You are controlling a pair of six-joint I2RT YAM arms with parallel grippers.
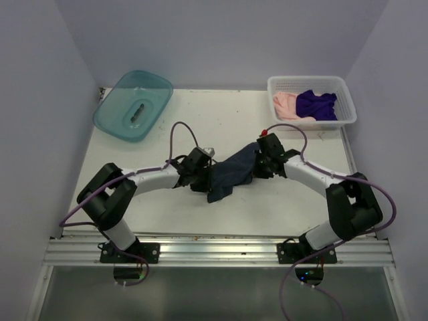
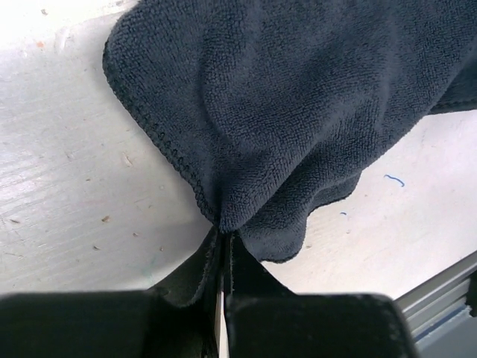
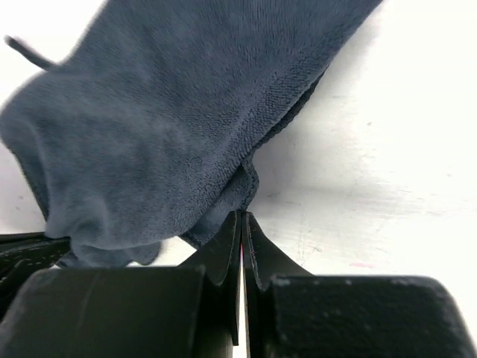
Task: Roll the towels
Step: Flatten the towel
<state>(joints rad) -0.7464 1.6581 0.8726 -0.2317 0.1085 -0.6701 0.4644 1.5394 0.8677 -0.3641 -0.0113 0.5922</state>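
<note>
The dark slate-blue towel [image 1: 231, 174] sags slack between both grippers above the table's middle. My left gripper [image 1: 198, 175] is shut on its left corner; in the left wrist view the cloth [image 2: 298, 112] bunches into the closed jaws of that gripper [image 2: 223, 235]. My right gripper [image 1: 259, 162] is shut on its right corner; in the right wrist view the towel [image 3: 164, 134] hangs from the tips of that gripper [image 3: 243, 216]. The deep purple towel [image 1: 316, 105] and pale pink towel [image 1: 285, 105] lie crumpled in the white basket [image 1: 346, 100].
A teal plastic tub [image 1: 107, 117] holding a small dark object sits at the back left. The white basket stands at the back right. Walls enclose the table on three sides. A metal rail [image 1: 221, 251] runs along the near edge.
</note>
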